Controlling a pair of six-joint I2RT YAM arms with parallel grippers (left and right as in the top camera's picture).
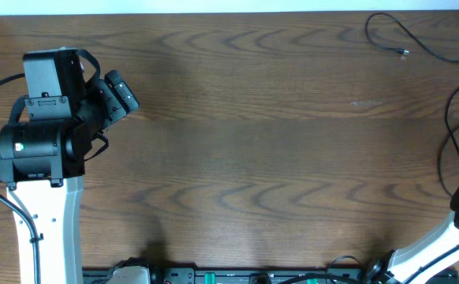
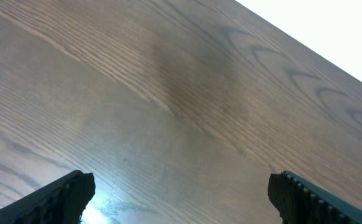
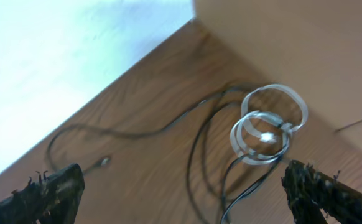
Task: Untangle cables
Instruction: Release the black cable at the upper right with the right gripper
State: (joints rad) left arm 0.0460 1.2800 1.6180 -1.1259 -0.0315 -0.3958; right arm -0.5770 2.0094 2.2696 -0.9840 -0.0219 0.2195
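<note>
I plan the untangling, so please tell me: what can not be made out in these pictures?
Thin black cable loops: overhead, cut off by the right edge.
Whitish-silver coiled cord: right wrist, blurred; whether it is knotted with the black one is unclear.
Small plug end: overhead, too small to tell its type.
Right arm's fingers: outside the overhead frame.

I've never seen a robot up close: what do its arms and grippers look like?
The left arm is a white link topped by boxy black joint housings with a small green light; thin black wires run along it. The right arm is likewise white with a black joint. The left gripper and right gripper each have two black fingers with ribbed edges.
</note>
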